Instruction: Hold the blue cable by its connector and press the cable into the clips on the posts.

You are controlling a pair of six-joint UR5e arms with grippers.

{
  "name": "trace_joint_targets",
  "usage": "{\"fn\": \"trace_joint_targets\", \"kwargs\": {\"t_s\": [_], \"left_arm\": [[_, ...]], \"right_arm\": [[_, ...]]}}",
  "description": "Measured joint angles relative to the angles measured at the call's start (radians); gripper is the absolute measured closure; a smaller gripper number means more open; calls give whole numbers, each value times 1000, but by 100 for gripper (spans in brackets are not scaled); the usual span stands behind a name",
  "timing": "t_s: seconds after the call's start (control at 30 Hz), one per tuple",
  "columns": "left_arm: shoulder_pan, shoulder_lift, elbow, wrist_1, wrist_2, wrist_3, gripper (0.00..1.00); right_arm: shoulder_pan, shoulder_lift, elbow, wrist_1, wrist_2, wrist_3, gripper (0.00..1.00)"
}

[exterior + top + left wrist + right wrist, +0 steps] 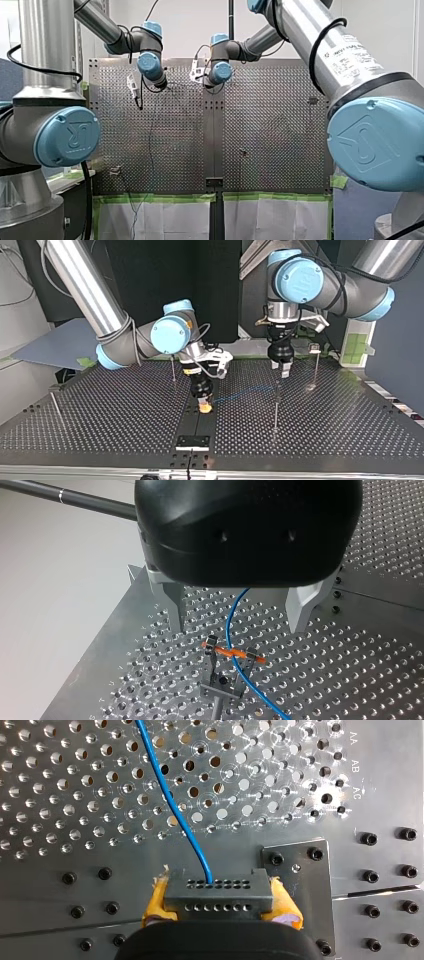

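**Right wrist view:** right gripper (220,906) clenched on the connector (218,892), a grey block w/ two rows of small holes. It was pinched side-on btwn the yellow pads (157,901). Connector sat low over the perforated table (60,795), in front of a bolted plate (305,870). Blue cable (170,800) came out of the connector's upper hole row. From there it ran ahead of the gripper across the table holes in a slight curve.

**Left wrist view:** left gripper (237,626) released, metal fingers (172,605) wide apart and gripping nothing. Cable passed thru the gap btwn the fingers w/o touching either. It then reached a thin post (214,677) w/ an orange clip (232,653) at its top. Cable crossed the clip; couldn't tell whether it was seated or only lying over it. Past the clip it ran on down toward the table.

**Top view:** right gripper was low at table ctr, w/ a pad close to the surface. Left gripper was higher, at the view's right of it, near the top of a thin post. A faint blue line of cable ran btwn the two grippers. More posts stood apart on the table: one further to the view's right, one behind the right gripper, one near the view's left edge.
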Motion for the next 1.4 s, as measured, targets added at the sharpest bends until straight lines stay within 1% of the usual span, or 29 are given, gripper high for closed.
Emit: {"fn": "trace_joint_targets", "kwargs": {"t_s": [0.27, 0.4, 0.53, 0.67, 0.8, 0.9, 1.03, 1.4], "left_arm": [[0, 0, 0, 3, -1, 7, 0], [6, 0, 0, 25, 3, 36, 0], [11, -1, 0, 62, 25, 64, 0], [12, -5, 0, 79, 57, 61, 0], [8, -25, 0, 65, 77, 46, 0], [7, -41, 0, 59, 95, 38, 0], [6, -51, 0, 72, 116, 31, 0], [2, -62, 0, 86, 118, 28, 0]], "right_arm": [[-1, 0, 0, 0, -1, -1, 100], [-5, 0, 0, 2, -1, -3, 100], [-13, 0, 0, 2, -2, -4, 100], [-21, 0, 0, 1, -10, -3, 100], [-30, 0, 0, 1, -21, -2, 100], [-33, 1, 0, 1, -24, -2, 100], [-35, 1, 0, 0, -29, -3, 100], [-36, 4, 0, 0, -33, -3, 100]]}}
